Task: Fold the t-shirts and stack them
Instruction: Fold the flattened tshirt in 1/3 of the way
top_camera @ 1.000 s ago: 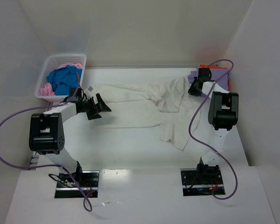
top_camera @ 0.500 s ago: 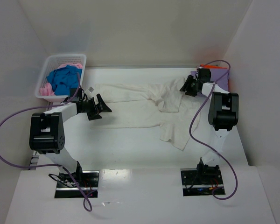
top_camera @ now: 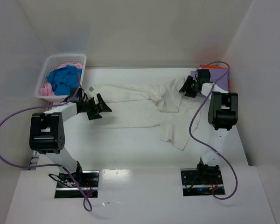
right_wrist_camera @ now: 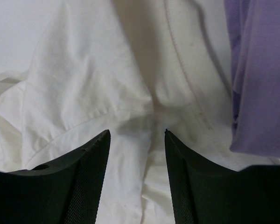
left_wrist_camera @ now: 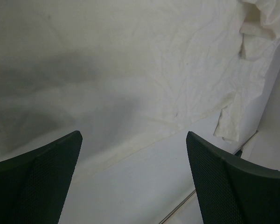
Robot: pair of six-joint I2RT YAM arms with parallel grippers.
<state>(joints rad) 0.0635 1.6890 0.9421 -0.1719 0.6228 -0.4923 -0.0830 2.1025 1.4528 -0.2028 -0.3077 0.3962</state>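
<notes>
On the white bench (top_camera: pixel 130 154), just beyond the arm bases, the cream-white t-shirt (top_camera: pixel 140 112) sprawls unfolded across the middle. Its rumpled lower part reaches toward 5 o'clock and a long flat stretch runs out toward 10 o'clock. Over that stretch, at about 9 o'clock, the left claw (top_camera: pixel 99 105) is released, its fingers spread wide with nothing between them (its wrist view shows only creased cream cloth and a strip of bench below). Farther off, at 2 o'clock, the right claw (top_camera: pixel 185 87) is also released, fingers parted over a bunched fold of the cream shirt; whether it touches the cloth I cannot tell. Just beside it at 2 o'clock lies the lavender-purple t-shirt (top_camera: pixel 218 74), with an edge of the orange t-shirt (top_camera: pixel 203 66) showing at its far side. At 10 o'clock, the white lattice basket (top_camera: pixel 50 60) holds the blue t-shirt (top_camera: pixel 63 80), heaped over the pink t-shirt (top_camera: pixel 45 89).
</notes>
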